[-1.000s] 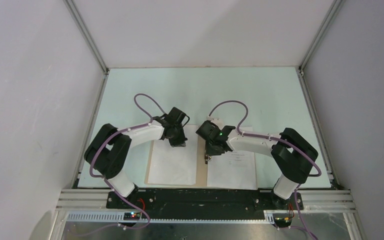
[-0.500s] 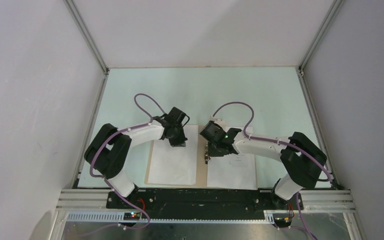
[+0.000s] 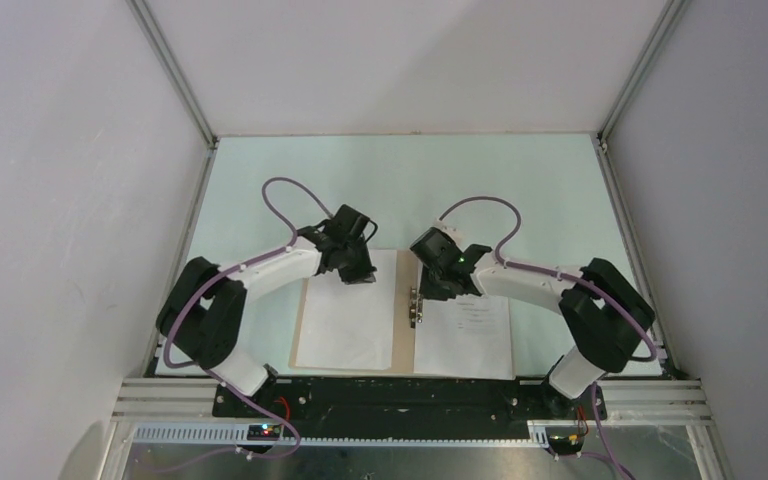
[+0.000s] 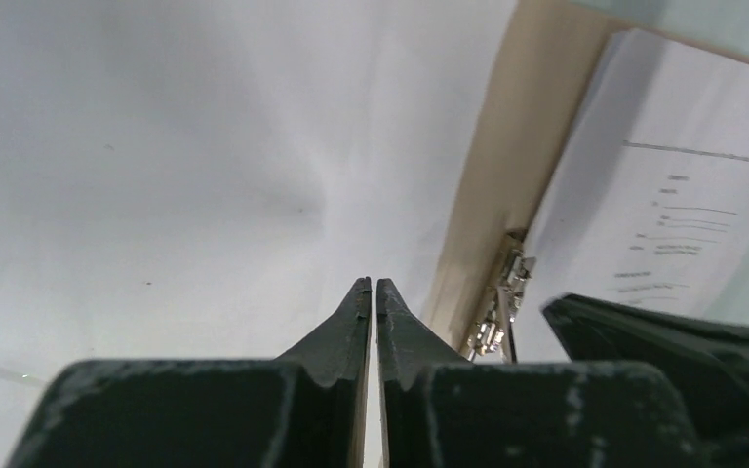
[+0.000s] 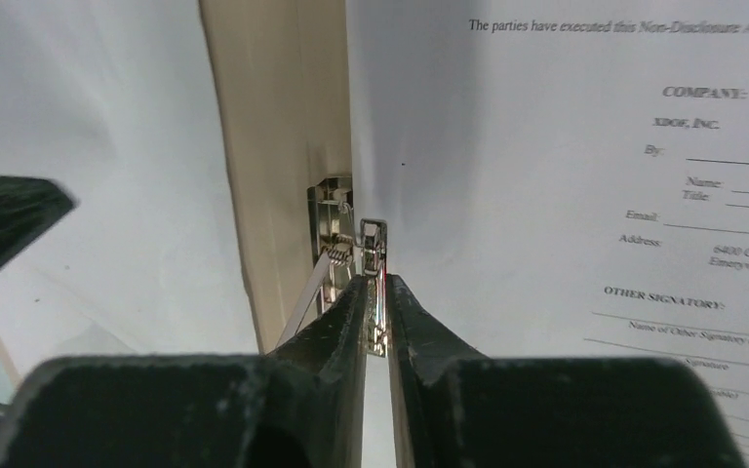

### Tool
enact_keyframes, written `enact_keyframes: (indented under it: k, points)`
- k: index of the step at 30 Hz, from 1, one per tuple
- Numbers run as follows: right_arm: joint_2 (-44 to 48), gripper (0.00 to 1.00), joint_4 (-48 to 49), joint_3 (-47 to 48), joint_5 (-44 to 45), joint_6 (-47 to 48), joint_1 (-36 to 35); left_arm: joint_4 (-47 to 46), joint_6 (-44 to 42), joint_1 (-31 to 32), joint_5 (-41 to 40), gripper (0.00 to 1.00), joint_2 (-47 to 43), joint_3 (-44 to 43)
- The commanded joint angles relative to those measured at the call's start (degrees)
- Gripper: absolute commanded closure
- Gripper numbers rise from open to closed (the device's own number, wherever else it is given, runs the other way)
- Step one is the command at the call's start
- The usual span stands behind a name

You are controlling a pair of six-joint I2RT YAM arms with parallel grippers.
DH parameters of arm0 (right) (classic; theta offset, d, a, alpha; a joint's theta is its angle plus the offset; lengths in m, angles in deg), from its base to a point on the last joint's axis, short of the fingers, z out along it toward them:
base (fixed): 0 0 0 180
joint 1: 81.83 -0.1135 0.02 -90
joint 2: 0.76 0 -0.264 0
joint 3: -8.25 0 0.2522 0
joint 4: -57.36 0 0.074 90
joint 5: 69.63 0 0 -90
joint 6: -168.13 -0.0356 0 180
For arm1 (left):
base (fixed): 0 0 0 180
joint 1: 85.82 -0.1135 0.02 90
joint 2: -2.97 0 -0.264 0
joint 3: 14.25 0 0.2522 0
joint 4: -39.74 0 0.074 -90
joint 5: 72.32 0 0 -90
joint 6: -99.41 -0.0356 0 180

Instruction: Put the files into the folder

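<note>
The tan folder [image 3: 404,345] lies open near the front edge. A blank sheet [image 3: 345,325] lies on its left half and a printed sheet [image 3: 465,335] on its right half. The metal clip [image 3: 415,308] sits on the spine. My left gripper [image 3: 362,280] is shut with nothing between its jaws, tips at the blank sheet's [image 4: 205,146] far right corner. My right gripper [image 3: 426,296] is at the clip's far end. In the right wrist view the right gripper [image 5: 375,283] is slightly open over the clip's [image 5: 336,234] shiny lever, beside the printed sheet [image 5: 546,146].
The pale green table [image 3: 400,180] stretches behind the folder. White walls with metal rails [image 3: 175,70] close in the sides and back. The two arm bases stand at the near edge [image 3: 410,395].
My right gripper has moved slightly toward the far side, its elbow swinging right. My left gripper has shifted slightly up. The sheets and folder have stayed put.
</note>
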Motion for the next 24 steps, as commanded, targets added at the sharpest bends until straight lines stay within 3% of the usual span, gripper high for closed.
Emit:
enact_keyframes:
  k: [1,10,24]
  points:
    - [-3.87,0.85,1.26,3.06,-0.53,-1.08,-0.30,2.05,-2.02,-0.22,-0.54,0.91,-5.49,-2.74]
    - [-8.35,0.92,0.97,4.03,-0.35,-2.40,-0.47,3.66,-1.76,-1.25,-1.70,0.91,-10.74,-0.09]
    - [-15.50,0.97,11.13,5.78,-5.15,7.04,2.07,4.14,1.22,-4.27,-4.09,0.90,-14.96,3.88]
